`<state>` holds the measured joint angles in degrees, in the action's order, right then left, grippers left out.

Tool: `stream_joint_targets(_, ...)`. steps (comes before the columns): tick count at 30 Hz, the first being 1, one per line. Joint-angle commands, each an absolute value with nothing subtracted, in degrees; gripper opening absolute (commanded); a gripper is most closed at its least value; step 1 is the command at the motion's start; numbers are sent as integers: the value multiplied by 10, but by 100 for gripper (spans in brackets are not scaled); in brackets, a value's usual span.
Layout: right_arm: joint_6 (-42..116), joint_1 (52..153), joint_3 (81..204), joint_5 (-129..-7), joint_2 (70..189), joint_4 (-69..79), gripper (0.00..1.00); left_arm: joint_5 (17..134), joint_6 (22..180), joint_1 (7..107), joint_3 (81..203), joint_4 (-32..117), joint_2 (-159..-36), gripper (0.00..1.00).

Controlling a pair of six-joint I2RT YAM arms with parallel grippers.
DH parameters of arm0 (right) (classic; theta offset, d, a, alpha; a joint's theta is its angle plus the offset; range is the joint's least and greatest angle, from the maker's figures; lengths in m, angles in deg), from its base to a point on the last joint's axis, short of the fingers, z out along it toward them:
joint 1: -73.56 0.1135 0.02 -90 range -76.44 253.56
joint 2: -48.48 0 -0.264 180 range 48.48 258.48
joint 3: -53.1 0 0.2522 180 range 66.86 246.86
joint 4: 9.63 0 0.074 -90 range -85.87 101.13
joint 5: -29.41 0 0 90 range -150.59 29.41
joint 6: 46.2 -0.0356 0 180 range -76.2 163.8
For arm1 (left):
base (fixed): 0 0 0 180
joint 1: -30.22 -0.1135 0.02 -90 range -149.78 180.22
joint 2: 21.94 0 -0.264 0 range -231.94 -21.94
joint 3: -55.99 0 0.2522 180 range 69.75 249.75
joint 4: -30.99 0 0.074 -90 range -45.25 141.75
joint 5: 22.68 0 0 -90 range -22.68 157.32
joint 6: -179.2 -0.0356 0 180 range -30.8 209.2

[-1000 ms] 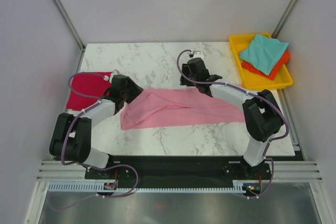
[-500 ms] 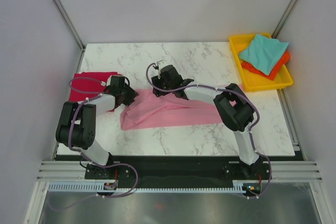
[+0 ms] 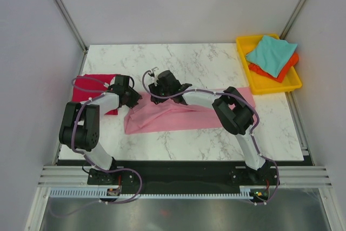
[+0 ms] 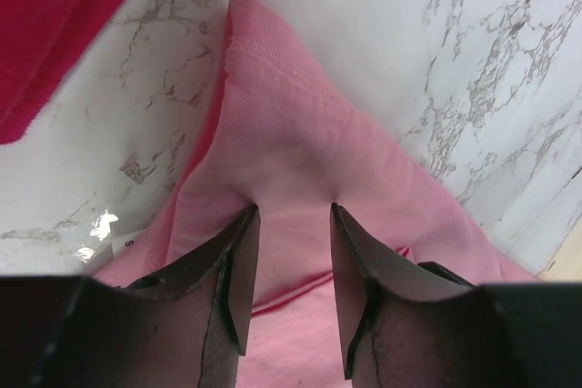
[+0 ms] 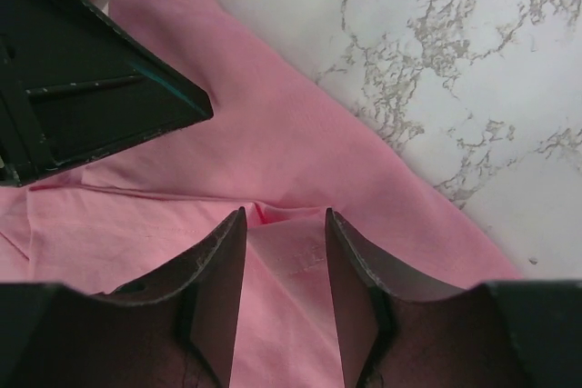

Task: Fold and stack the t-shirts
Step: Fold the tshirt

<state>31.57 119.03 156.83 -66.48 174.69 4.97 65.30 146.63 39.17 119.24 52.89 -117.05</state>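
**Both pincers astride the pink shirt's left end**

The left gripper (image 4: pixel 293 217) is straddling a raised ridge of the pink t-shirt (image 4: pixel 300 124), jaws part-way apart with cloth filling the gap; whether they are already biting cannot be told. The right gripper (image 5: pixel 285 220) is standing just beside it, likewise astride a hemmed fold, its hold equally unclear. Two holds this close together are probably meant for lifting one edge evenly into a fold. The pink shirt is lying stretched across the marble table (image 3: pixel 216 58). The crimson t-shirt (image 3: pixel 89 85) is resting at the left edge, seemingly the base of the stack. The teal t-shirt (image 3: pixel 270 52) is lying over the orange t-shirt (image 3: pixel 289 66) in the yellow tray (image 3: pixel 257 82), apparently awaiting their turn.
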Motion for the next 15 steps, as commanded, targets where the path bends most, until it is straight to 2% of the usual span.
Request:
stream_joint_targets(1,325,1190,1588,-682,1745,39,48,632,1470,387,1209,552,-1182,44)
stream_joint_targets(5,325,1192,1590,-667,1746,40,60,635,1468,387,1213,554,-1184,43)
stream_joint_targets(8,330,1191,1594,-653,1750,54,64,638,1466,387,1214,555,-1184,43)
stream_joint_targets(10,331,1191,1596,-645,1751,59,59,640,1465,387,1214,554,-1184,42)
stream_joint_targets(11,331,1191,1598,-643,1752,61,49,640,1464,387,1214,554,-1184,41)
stream_joint_targets(13,331,1191,1598,-639,1750,62,38,639,1464,387,1214,554,-1184,41)
stream_joint_targets(15,331,1191,1598,-638,1749,62,30,638,1463,387,1215,555,-1184,41)
